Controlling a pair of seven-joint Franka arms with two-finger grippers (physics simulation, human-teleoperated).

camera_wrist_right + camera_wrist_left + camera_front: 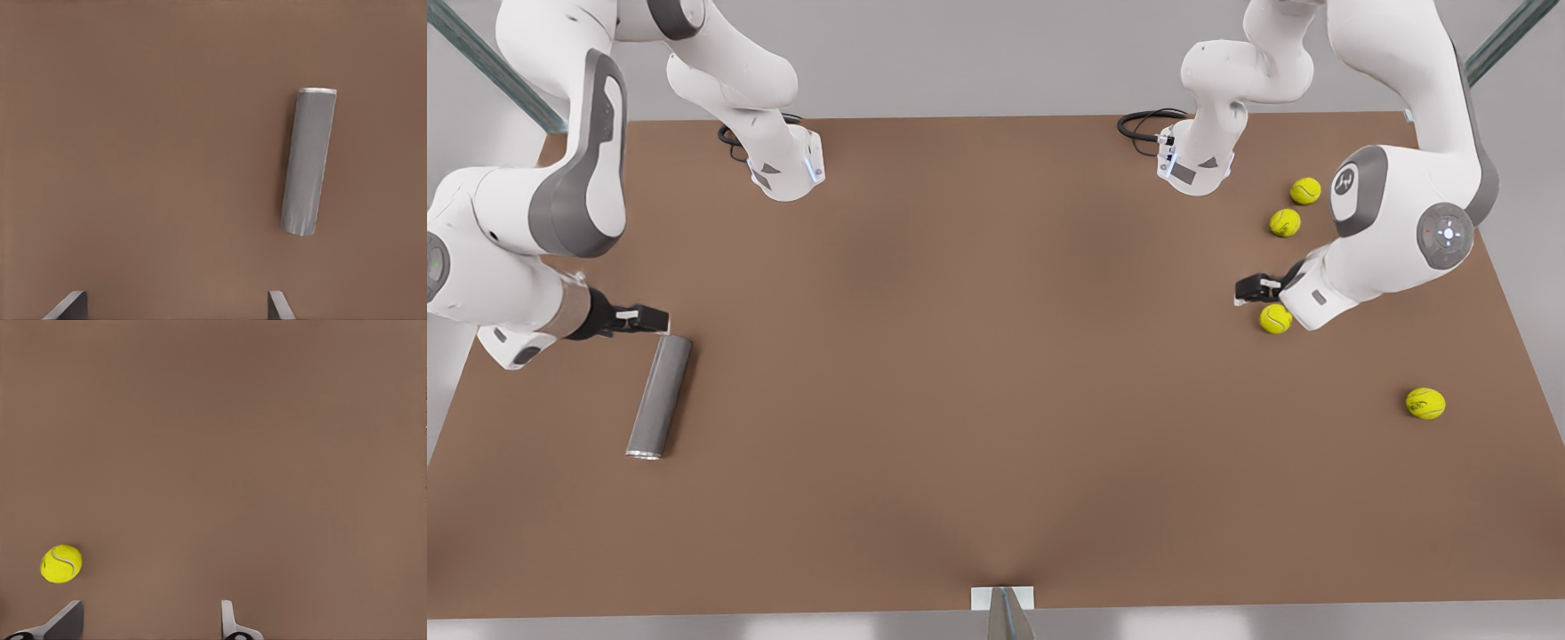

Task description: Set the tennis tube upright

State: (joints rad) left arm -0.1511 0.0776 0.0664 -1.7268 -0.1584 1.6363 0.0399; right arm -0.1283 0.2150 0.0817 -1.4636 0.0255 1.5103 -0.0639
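While the tennis tube lies flat on the desk at the front view's left, we see the right end effector just beside its plain far end, fingers spread wide and holding nothing. The silvery rim sits at the tube's other end, nearer the camera. To do this step well, we judge we should lower the open fingers across the tube near one end, close squarely on the round body so it cannot roll, then tip it up and set it down on a flat end. The left end effector waits at the front view's right, open too, with a tennis ball just beside it. In both wrist views we see just the fingertips, and in the front view we cannot tell how high the right end effector hangs above the desk.
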